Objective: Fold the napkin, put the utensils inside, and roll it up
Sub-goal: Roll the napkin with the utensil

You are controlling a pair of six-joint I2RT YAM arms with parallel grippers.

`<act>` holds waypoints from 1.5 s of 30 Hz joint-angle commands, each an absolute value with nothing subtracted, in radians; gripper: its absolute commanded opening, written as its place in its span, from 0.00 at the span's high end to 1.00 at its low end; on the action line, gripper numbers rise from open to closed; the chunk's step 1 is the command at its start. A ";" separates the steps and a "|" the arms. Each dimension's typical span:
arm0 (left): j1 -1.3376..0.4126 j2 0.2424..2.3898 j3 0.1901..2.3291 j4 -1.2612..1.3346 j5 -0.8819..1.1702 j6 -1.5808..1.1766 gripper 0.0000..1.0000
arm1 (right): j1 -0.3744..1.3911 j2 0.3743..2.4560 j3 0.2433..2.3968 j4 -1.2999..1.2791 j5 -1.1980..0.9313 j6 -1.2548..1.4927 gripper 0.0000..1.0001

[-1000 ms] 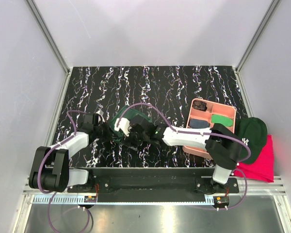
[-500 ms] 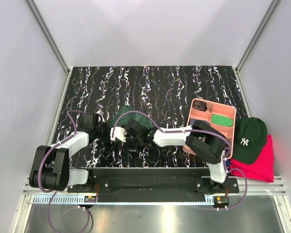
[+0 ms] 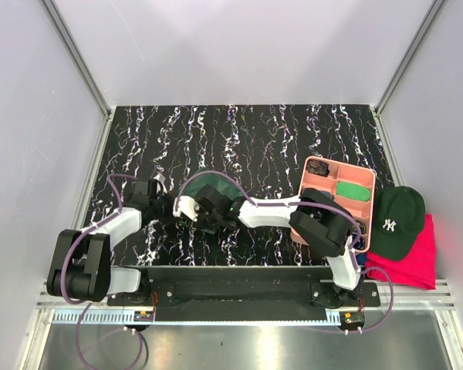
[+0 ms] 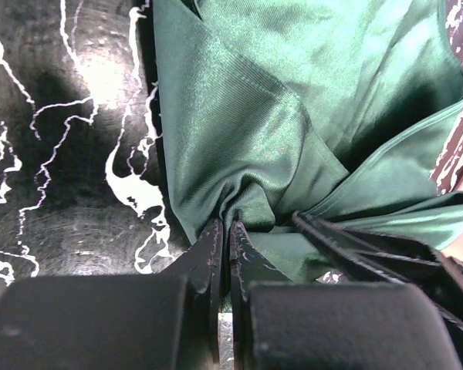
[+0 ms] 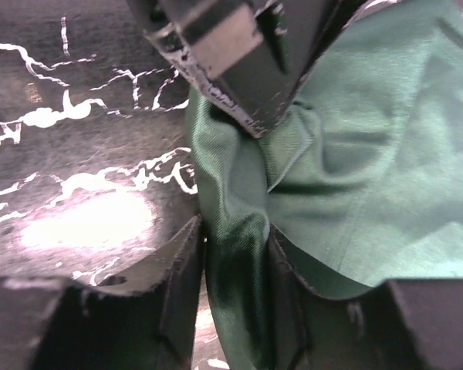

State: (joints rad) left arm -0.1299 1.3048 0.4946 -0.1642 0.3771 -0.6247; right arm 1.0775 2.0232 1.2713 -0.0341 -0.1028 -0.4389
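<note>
Clenching the napkin [image 3: 214, 183], left end effector [image 4: 224, 230] and right end effector [image 5: 236, 231] meet on the white-veined black table [image 3: 255, 131].

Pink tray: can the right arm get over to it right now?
Probably not yet. The right end effector is clamped on a fold of the napkin, well to the left of the pink tray, so it would have to let go of the cloth first.

right hand [image 5: 233, 235] — closed on napkin [image 5: 370, 177] fold | left hand [image 5: 258, 116] touching it above | marbled table [image 5: 77, 154]
</note>
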 commanded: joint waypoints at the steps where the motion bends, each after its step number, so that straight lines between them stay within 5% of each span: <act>1: -0.130 1.310 0.531 -0.176 0.391 -0.598 0.90 | 1.058 2.066 1.292 -0.245 -0.196 -0.344 0.60; 5: -0.130 1.264 0.532 -0.195 0.359 -0.600 0.56 | 1.043 2.072 1.301 -0.296 -0.288 -0.266 0.63; 14: -0.129 1.118 0.448 -0.207 0.268 -0.615 0.32 | 0.980 2.079 1.312 -0.333 -0.498 -0.169 0.65; 28: -0.129 0.969 0.229 0.034 0.408 -0.690 0.32 | 0.930 2.187 1.450 -0.502 -0.683 -0.129 0.66; 45: -0.130 1.015 0.186 0.098 0.465 -0.695 0.62 | 0.870 2.284 1.516 -0.543 -0.793 -0.101 0.63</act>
